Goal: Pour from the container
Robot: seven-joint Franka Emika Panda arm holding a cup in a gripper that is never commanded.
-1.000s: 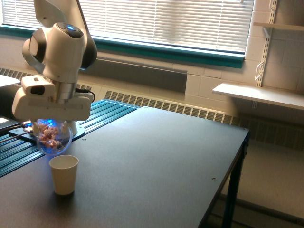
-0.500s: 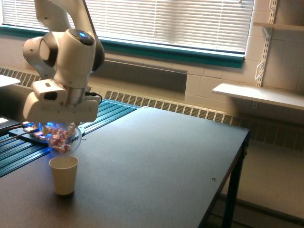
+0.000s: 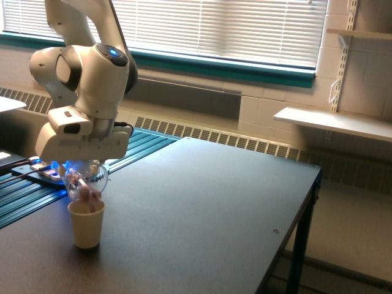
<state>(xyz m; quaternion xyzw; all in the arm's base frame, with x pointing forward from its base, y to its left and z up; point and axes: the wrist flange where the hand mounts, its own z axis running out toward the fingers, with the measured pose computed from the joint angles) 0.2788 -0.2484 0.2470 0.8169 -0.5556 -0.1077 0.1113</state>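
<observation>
Container [image 3: 86, 179], clear and rounded, is hanging directly under the gripper [image 3: 84, 164] and tipping steeply, its mouth facing down into the cream paper cup [image 3: 86, 223] right below it. Pinkish-brown pieces [image 3: 87, 193] are crowding at the lower end and appear to be dropping over the cup's rim. The cup is standing upright near the table's [image 3: 202, 214] edge at the exterior view's left, toward the near corner. The jaws are gripping the container, though the fingers themselves are hidden behind the white hand housing. Judging from this, the pour depends on keeping the mouth centred over the cup's opening.
</observation>
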